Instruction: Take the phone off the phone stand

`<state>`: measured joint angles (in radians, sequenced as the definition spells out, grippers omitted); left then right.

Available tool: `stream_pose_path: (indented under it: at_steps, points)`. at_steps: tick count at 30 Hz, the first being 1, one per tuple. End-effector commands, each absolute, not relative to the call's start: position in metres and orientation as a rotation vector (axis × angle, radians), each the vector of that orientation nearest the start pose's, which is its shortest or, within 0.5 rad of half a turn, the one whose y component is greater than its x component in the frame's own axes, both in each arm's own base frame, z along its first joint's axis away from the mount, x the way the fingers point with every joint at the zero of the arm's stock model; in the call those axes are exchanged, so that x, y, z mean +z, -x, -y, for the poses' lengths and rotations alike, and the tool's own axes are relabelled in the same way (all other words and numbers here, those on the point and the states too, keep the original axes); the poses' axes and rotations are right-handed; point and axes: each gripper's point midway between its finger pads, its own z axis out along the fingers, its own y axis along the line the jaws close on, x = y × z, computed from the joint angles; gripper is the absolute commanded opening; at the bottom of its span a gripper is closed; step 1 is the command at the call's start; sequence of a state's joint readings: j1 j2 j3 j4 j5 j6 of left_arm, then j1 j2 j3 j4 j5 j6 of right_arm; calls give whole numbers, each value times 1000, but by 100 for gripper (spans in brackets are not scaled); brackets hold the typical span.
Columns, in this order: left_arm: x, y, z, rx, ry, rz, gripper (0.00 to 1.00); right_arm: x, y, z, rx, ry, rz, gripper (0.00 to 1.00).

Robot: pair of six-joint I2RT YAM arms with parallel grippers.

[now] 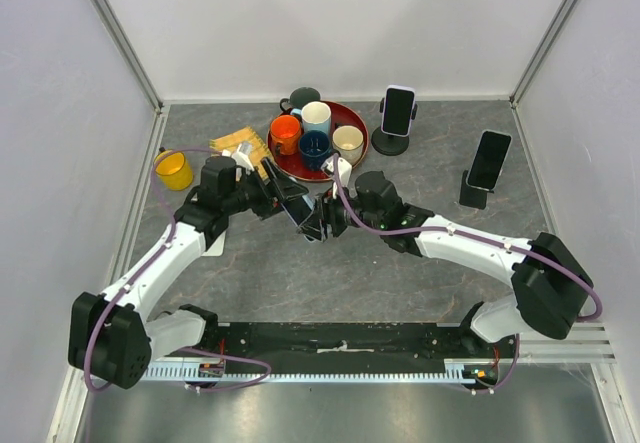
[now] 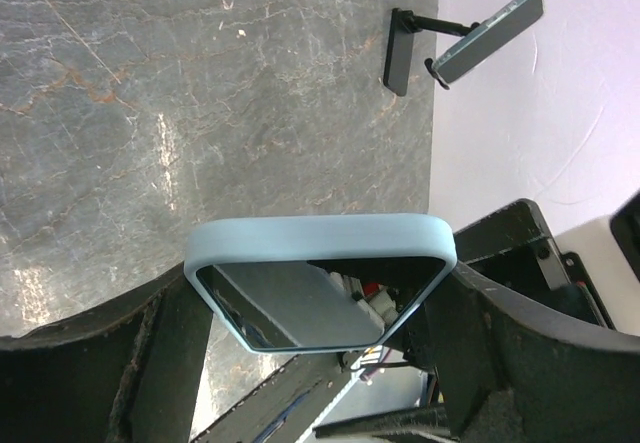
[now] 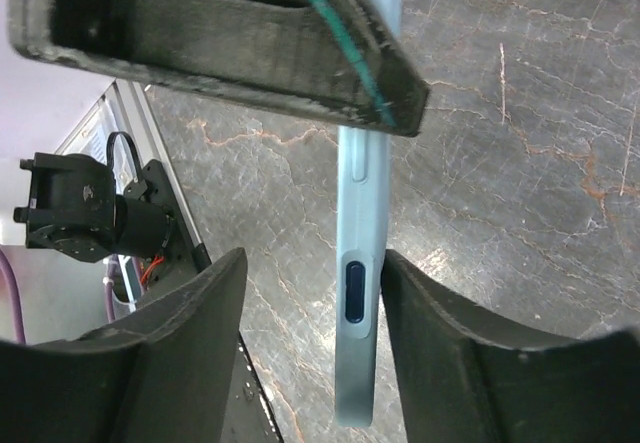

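The pale-blue-cased phone with a dark glossy screen (image 2: 320,288) is off any stand, held above the grey marbled tabletop (image 1: 300,273) at mid-table, between the two arms. In the left wrist view its short end sits squarely between the black fingers (image 2: 500,343) of the left gripper (image 1: 283,198), both of them pressed against its long edges — a firm grip across the width. In the right wrist view the same phone shows edge-on, its side button facing the camera, standing in the gap of the right gripper (image 3: 315,323); the right black finger lies just beside the case and the left one a little off it, so whether the right gripper has actually clamped cannot be told.

Behind the grippers sits a round red tray (image 1: 352,115) carrying five cups: orange, white, dark blue, cream and dark grey. A yellow mug (image 1: 174,170) stands at the left edge — near it a yellow patterned cloth (image 1: 243,144). Farther right, a second phone with a light case (image 1: 398,109) rests upright on a black round-based stand (image 1: 390,144), and a third, dark phone (image 1: 489,159) leans on a black folding stand (image 1: 472,191) close to the right wall.
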<state>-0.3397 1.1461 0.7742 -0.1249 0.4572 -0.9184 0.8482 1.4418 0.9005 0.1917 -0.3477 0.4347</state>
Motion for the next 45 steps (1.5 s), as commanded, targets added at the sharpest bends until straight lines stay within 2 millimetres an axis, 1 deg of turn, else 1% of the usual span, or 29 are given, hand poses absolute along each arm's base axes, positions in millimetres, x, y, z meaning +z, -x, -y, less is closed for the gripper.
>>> stream_pose_path:
  at_steps: [1,4,5,7,8,10,11,12,13,15,16,17,19,20,22,23,26,29,30,31,33,34,36,37,39,41,42,44,45]
  points:
    - [227,-274,226,-1362,303,-2133,2,194,-223,-380,1219,686,-1919,60]
    - [230,-268,225,-1392,310,-2118,2,195,-218,-381,1229,699,-1919,49]
    - [230,-267,226,-1400,312,-2119,2,196,-218,-380,1229,697,-1915,40]
    - [232,-263,225,-1407,304,-2115,2,196,-217,-378,1223,687,-1919,29]
    - [232,-262,225,-1403,299,-2117,2,199,-217,-377,1221,677,-1912,17]
    - [233,-259,221,-1380,299,-2123,10,199,-217,-374,1213,661,-1916,4]
    - [234,-259,220,-1361,281,-2118,21,203,-216,-373,1217,652,-1908,0]
    - [236,-259,218,-1344,276,-2112,28,202,-215,-372,1218,647,-1914,0]
    - [232,-257,215,-1308,261,-2135,44,202,-216,-370,1216,638,-1915,0]
    - [244,-258,207,-1235,236,-2104,61,203,-215,-366,1213,603,-1926,0]
    - [247,-258,203,-1196,224,-2098,76,201,-216,-364,1204,582,-1934,0]
    - [247,-253,195,-1132,188,-2101,83,199,-219,-360,1186,532,-1951,0]
    - [256,-256,178,-1001,162,-2052,98,196,-221,-355,1173,479,-1965,0]
    - [261,-252,165,-928,181,-2026,100,191,-225,-350,1149,428,-1983,0]
    - [265,-248,150,-838,169,-1986,100,188,-228,-347,1158,335,-2006,0]
    - [264,-247,138,-774,196,-1966,100,179,-227,-344,1154,302,-2028,0]
    - [271,-234,114,-682,202,-1865,100,172,-232,-344,1192,173,-2036,0]
    - [271,-219,102,-641,173,-1793,100,167,-238,-353,1240,90,-2048,0]
    - [264,-216,100,-633,164,-1789,100,165,-240,-357,1256,70,-2054,0]
    - [267,-210,97,-623,138,-1757,100,159,-244,-363,1283,21,-2067,0]
    - [261,-206,94,-609,117,-1743,100,165,-251,-374,1328,-26,-2044,0]
    - [263,-202,92,-600,94,-1718,100,153,-255,-380,1337,-77,-2074,0]
    - [257,-199,92,-589,71,-1718,100,160,-262,-396,1377,-114,-2048,0]
    - [257,-197,90,-578,50,-1706,100,157,-269,-407,1388,-156,-2054,0]
    - [246,-196,90,-559,29,-1722,100,159,-273,-423,1432,-189,-2038,0]
    - [243,-196,88,-563,54,-1718,100,151,-281,-440,1456,-231,-2043,0]
    - [243,-195,88,-566,54,-1714,100,138,-285,-447,1448,-243,-2059,0]
    - [244,-196,87,-563,54,-1706,100,139,-295,-459,1469,-291,-2043,0]
    - [244,-195,88,-563,50,-1711,100,124,-297,-464,1463,-309,-2066,0]
